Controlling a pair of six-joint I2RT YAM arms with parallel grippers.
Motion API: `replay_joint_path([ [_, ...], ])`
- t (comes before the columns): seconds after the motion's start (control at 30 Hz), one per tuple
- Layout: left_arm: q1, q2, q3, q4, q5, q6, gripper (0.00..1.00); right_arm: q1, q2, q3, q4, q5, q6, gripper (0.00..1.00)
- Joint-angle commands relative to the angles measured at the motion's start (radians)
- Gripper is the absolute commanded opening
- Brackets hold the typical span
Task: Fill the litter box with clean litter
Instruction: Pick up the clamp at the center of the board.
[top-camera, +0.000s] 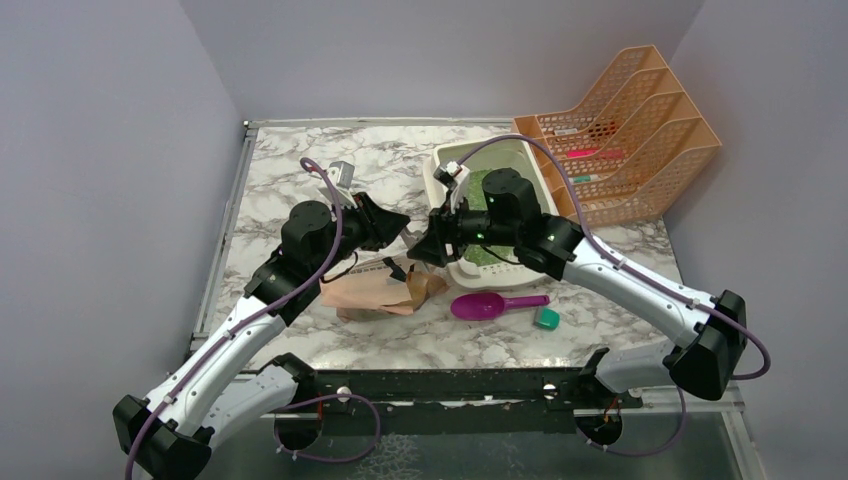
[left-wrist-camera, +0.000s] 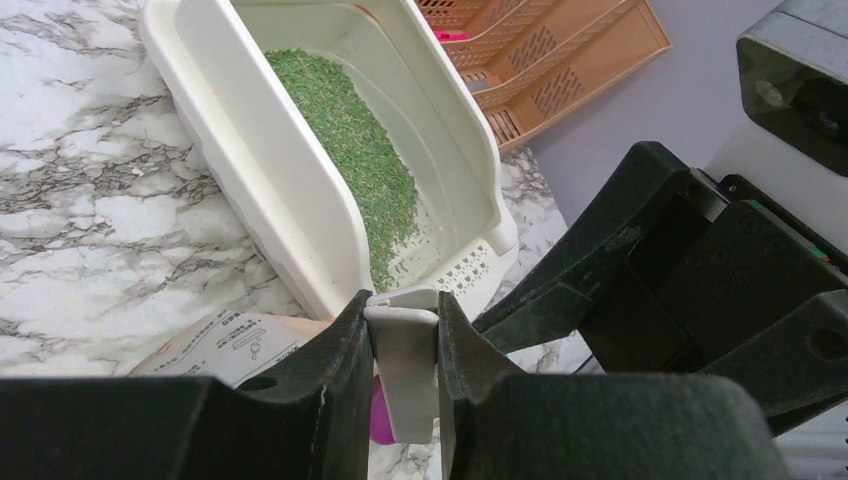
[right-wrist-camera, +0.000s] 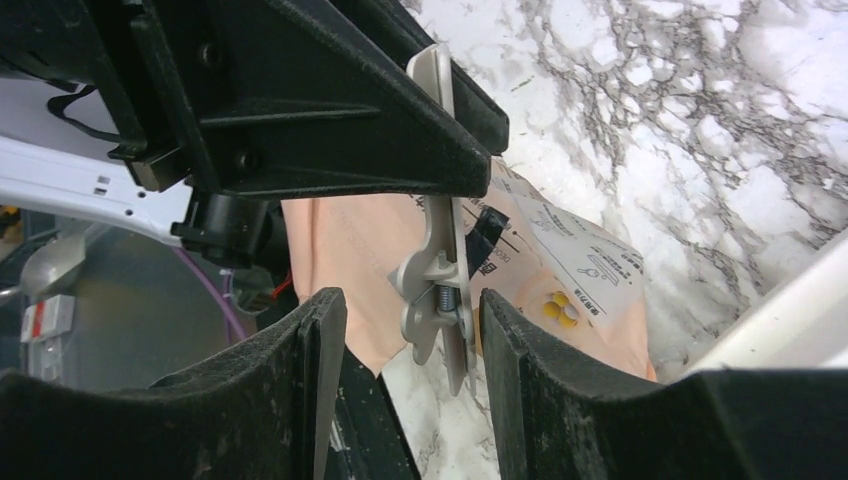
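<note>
now l gripper (left-wrist-camera: 403, 312) clamps a pale clip (left-wrist-camera: 404, 385) just beside the box (left-wrist-camera: 232, 150); r gripper (right-wrist-camera: 410, 305) jaws apart either side of it; green litter (left-wrist-camera: 345, 140) in box.

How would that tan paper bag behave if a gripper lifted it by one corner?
Probably floppy: the paper bag lies flat and creased on the marble table. It looks mostly emptied, so likely light. It might crumple rather than hold shape.
</note>
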Motion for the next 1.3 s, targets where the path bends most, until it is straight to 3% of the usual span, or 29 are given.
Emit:
replay_joint_path([
  [0.0,-0.004,-0.017,0.015,0.025,0.012,-0.01,0.0,0.016,0.01,0.043,-0.053,0.108,-0.057,0.54],
  [0.43,-0.004,-0.018,0.011,0.022,0.006,-0.007,0.0,0.022,0.011,0.057,-0.057,0.114,-0.059,0.48],
  [0.6,-0.004,-0.011,0.015,0.023,0.007,-0.007,0.0,0.022,0.014,0.061,-0.057,0.114,-0.051,0.31],
  [0.7,-0.004,-0.01,0.016,0.023,0.009,-0.003,0.0,0.022,0.016,0.064,-0.066,0.136,-0.048,0.05],
  [0.73,-0.004,-0.007,0.021,0.019,0.018,0.015,0.06,0.023,0.011,0.061,-0.061,0.152,-0.046,0.01],
  [0.83,-0.004,0.001,0.073,-0.063,0.002,0.094,0.59,0.022,-0.017,0.044,-0.038,0.203,-0.043,0.01],
  [0.93,-0.003,0.008,0.137,-0.186,-0.015,0.203,0.87,0.021,-0.032,0.047,-0.04,0.243,-0.06,0.01],
  [1.07,-0.003,0.017,0.197,-0.325,-0.038,0.307,0.98,0.015,-0.027,0.059,-0.044,0.253,-0.071,0.01],
  [1.27,-0.001,0.084,0.277,-0.462,-0.015,0.472,0.99,-0.032,-0.012,0.082,-0.047,0.23,-0.086,0.01],
])
